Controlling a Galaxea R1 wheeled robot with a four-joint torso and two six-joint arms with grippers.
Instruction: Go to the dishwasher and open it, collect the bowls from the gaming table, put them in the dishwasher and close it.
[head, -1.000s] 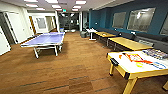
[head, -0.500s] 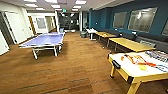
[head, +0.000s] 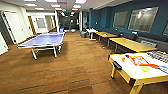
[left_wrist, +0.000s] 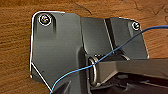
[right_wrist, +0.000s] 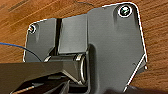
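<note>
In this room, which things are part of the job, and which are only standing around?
Part of the job:
- the gaming table, yellow-sided with a white top, near on the right

Only standing around:
- the blue table-tennis table on the left
- the wooden tables along the blue wall
- the bin further back

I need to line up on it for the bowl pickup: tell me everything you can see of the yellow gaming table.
The gaming table stands at the right of the head view, close to the robot, on the wood-look floor. Its sides and legs are yellow and look like painted wood; the top is white with orange-red markings. A dark slot sits in the near end. It stands level, partly cut off by the picture's edge. A small yellow thing lies on the top; I cannot tell whether it is a bowl.
</note>
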